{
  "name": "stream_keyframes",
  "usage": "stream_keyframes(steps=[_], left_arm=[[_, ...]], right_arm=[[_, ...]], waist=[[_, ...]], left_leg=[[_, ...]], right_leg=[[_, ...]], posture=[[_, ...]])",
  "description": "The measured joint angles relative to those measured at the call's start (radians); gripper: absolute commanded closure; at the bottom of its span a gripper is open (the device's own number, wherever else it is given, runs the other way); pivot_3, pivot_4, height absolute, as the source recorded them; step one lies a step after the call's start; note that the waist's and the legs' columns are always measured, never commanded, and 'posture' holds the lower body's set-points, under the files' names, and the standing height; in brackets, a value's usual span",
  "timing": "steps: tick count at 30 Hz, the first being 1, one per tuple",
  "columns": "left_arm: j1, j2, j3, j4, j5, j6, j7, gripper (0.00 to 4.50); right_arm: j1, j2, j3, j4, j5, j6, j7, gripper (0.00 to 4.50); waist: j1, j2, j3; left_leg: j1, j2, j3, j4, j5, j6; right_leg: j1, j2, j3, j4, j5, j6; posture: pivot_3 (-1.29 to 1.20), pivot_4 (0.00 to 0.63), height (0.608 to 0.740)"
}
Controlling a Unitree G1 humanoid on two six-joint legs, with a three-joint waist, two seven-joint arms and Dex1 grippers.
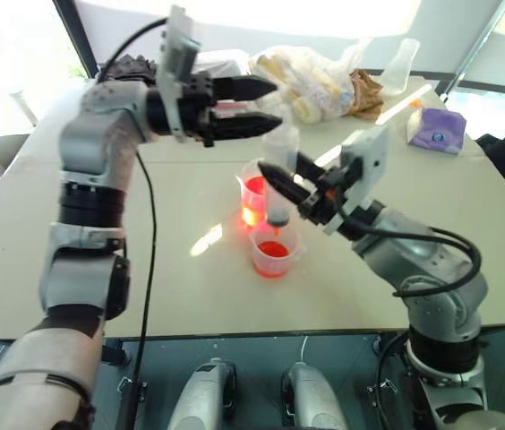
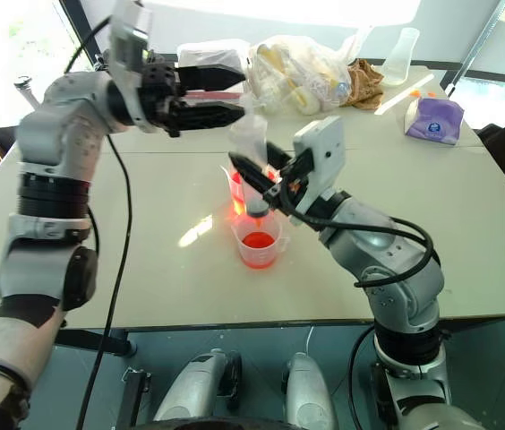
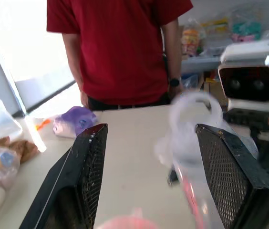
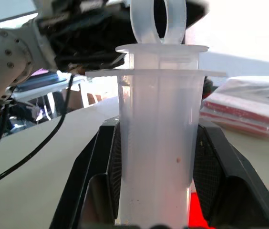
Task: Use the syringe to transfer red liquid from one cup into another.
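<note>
My right gripper (image 1: 282,176) is shut on the barrel of the clear syringe (image 1: 279,184), holding it upright. The plunger is pushed in, with its dark seal low in the barrel. The syringe tip points down into the mouth of the smaller cup (image 1: 273,252), which holds red liquid (image 1: 272,248). Just behind stands the taller beaker (image 1: 252,193), also glowing with red liquid. My left gripper (image 1: 269,107) is open and level, up beside the plunger ring (image 3: 191,117), with nothing in it. In the right wrist view the syringe (image 4: 157,143) stands between the fingers (image 4: 220,162).
At the back of the table lie a plastic bag of packets (image 1: 311,79), a clear flask (image 1: 400,63) and a purple packet (image 1: 438,128). A person in a red shirt (image 3: 120,47) stands at the table's right side. My left arm's cable (image 1: 149,233) hangs over the table's left part.
</note>
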Motion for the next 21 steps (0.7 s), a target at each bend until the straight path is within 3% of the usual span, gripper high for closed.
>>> stream_keyframes(steps=[4, 8, 13, 17, 21], left_arm=[[0.15, 0.12, 0.031, -0.078, -0.038, 0.121, 0.01, 1.38], [0.337, 0.211, 0.137, -0.242, -0.091, 0.223, 0.107, 1.38], [0.48, 0.188, 0.229, -0.435, -0.147, 0.284, 0.276, 1.38], [0.699, 0.147, 0.245, -0.634, -0.187, 0.31, 0.373, 1.38], [0.794, 0.123, 0.248, -0.722, -0.212, 0.315, 0.448, 1.38]], right_arm=[[-0.035, -0.027, -0.063, 0.016, 0.044, 0.001, 0.002, 3.05], [-0.152, -0.108, -0.187, 0.167, 0.207, 0.118, -0.033, 3.05], [-0.366, -0.281, -0.244, 0.496, 0.289, 0.369, -0.045, 3.05], [-0.575, -0.377, -0.113, 1.001, 0.183, 0.601, 0.041, 3.05], [-0.641, -0.373, 0.063, 1.32, 0.025, 0.638, 0.197, 3.05]], waist=[[0.007, -0.001, 0.0], [0.008, -0.001, 0.001], [0.012, -0.001, 0.001], [-0.004, 0.0, 0.0], [0.002, 0.0, 0.001]], left_leg=[[-0.001, 0.001, 0.0, 0.001, 0.0, 0.0], [0.0, 0.001, 0.0, 0.001, 0.0, 0.0], [0.0, 0.0, -0.001, -0.002, 0.0, 0.0], [0.001, 0.0, 0.002, -0.005, -0.001, 0.001], [-0.003, 0.001, 0.002, -0.006, 0.001, -0.001]], right_leg=[[0.0, 0.0, 0.0, 0.0, 0.0, 0.0], [0.001, -0.003, 0.001, -0.002, 0.0, 0.0], [0.005, -0.003, -0.001, -0.011, 0.002, -0.003], [0.006, -0.003, 0.001, -0.017, 0.003, -0.004], [0.002, -0.003, 0.001, -0.017, 0.003, -0.004]], posture=[[0.0, 0.15, 0.74], [0.0, 0.15, 0.74], [0.0, 0.15, 0.74], [0.0, 0.15, 0.74], [0.0, 0.15, 0.74]])
